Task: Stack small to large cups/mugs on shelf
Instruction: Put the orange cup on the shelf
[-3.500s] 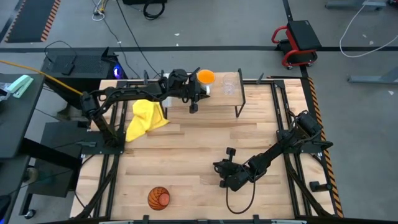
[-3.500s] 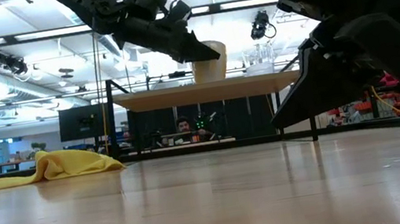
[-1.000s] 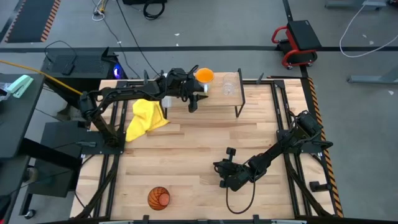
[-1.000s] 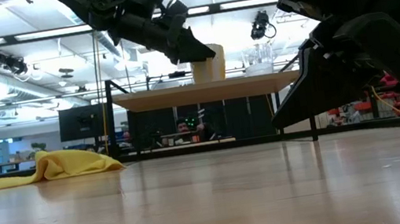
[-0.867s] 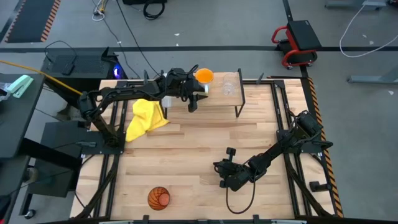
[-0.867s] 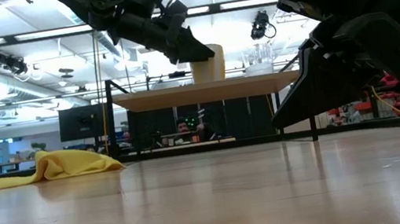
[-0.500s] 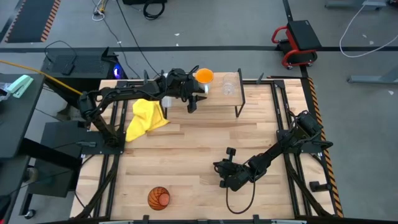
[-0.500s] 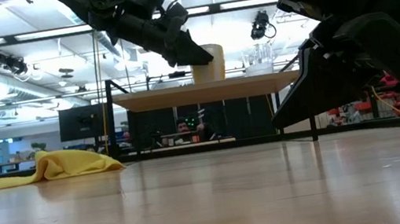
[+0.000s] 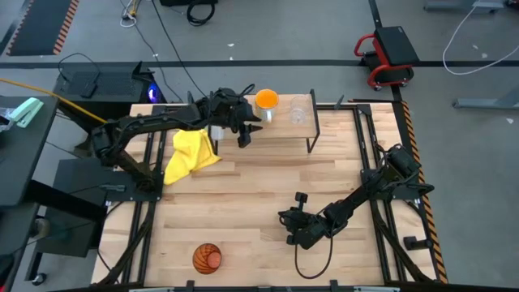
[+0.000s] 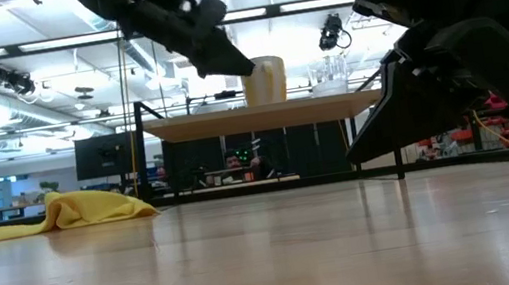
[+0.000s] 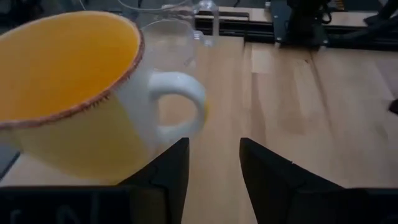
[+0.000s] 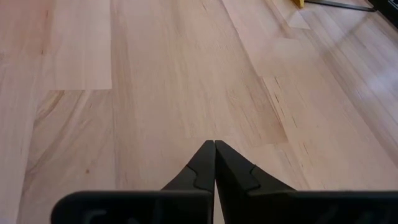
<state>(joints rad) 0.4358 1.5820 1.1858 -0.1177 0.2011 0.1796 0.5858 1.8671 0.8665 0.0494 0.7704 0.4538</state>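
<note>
The orange mug (image 9: pixel 267 100) with a white handle (image 11: pixel 186 106) stands upright on the shelf (image 9: pixel 280 126) at the table's far side. The small clear cup (image 9: pixel 298 109) stands on the shelf to its right. My left gripper (image 9: pixel 245 135) hovers open just left of and nearer than the mug, which sits beside its fingers (image 11: pixel 168 174), not between them. The brown-orange ribbed tumbler (image 9: pixel 207 258) sits on the tabletop near the front left. My right gripper (image 9: pixel 287 221) is shut, low over the table's near right part (image 12: pixel 214 155).
A crumpled yellow cloth (image 9: pixel 190 154) lies on the table left of the shelf, under my left arm. The shelf's black legs (image 9: pixel 310 144) stand on the tabletop. Bare wood lies between the shelf and the tumbler.
My left gripper has drawn back from the mug toward the table's left edge and risen a little, opening partway. The mug stays upright on the shelf.
</note>
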